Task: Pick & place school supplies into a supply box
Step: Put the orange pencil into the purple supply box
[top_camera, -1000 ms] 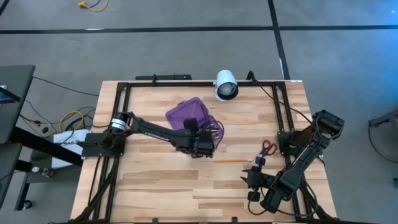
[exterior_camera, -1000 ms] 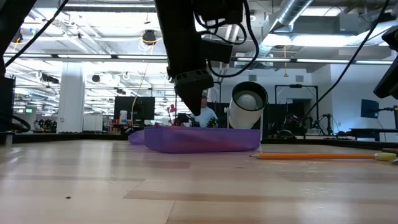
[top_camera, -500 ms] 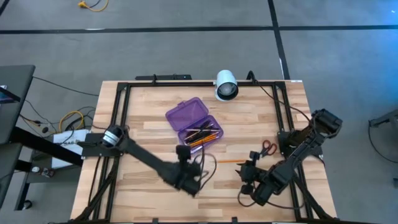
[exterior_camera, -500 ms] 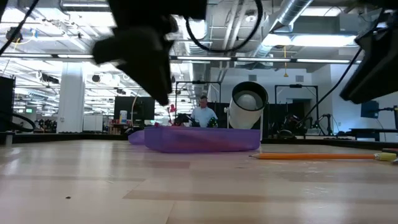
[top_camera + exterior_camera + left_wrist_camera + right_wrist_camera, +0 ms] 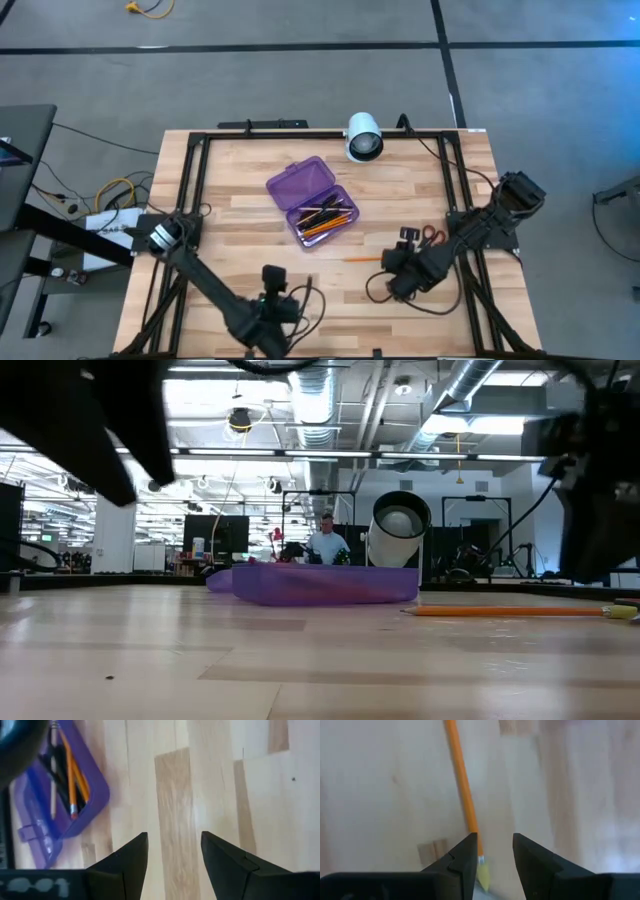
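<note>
A translucent purple supply box (image 5: 313, 198) with rounded corners was seen at frame centre, lid open, thin pencils (image 5: 322, 226) inside. The right gripper (image 5: 494, 851) was spread above a slim orange pencil (image 5: 364, 259) on pale wood. The left gripper (image 5: 173, 851) was parted, empty, at lower centre.

Left gripper (image 5: 268, 300) withdrew from purple supply box (image 5: 312, 199) to table's near edge, empty. Right gripper (image 5: 392, 262) advanced leftward to loose pencil (image 5: 363, 258).

Table (image 5: 250, 270): pale wood planks, matt, visible grain. Supply box (image 5: 312, 190): translucent purple plastic, glossy. Pencil (image 5: 461, 785): smooth orange.
</note>
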`<state>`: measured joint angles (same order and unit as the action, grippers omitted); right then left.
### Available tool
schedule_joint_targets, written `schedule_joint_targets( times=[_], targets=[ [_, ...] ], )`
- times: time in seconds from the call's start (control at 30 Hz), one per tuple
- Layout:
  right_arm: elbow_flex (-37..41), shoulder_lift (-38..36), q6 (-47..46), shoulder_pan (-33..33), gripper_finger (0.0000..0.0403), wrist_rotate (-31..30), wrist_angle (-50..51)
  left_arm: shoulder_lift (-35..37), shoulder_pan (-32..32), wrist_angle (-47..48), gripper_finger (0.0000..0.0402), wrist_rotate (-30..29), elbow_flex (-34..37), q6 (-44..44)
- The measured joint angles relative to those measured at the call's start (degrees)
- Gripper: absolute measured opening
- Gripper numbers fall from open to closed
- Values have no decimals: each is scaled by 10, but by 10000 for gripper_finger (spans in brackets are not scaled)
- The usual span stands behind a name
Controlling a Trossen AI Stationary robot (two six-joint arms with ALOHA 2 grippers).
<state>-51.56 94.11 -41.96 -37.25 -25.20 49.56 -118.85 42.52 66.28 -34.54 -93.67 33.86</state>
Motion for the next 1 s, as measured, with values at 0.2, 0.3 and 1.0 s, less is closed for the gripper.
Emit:
schedule_joint_targets(
  times=[0.2, 0.3, 1.0],
  targets=[
    [27, -1, 20, 18, 118, 35, -21, 0, 37, 49, 177, -63, 0, 62],
    [44, -1, 20, 25, 118, 47, -39, 0, 46, 60, 177, -79, 0, 76],
    [85, -22, 107, 93, 118, 122, -85, 0, 54, 63, 177, -81, 0, 130]
  ],
)
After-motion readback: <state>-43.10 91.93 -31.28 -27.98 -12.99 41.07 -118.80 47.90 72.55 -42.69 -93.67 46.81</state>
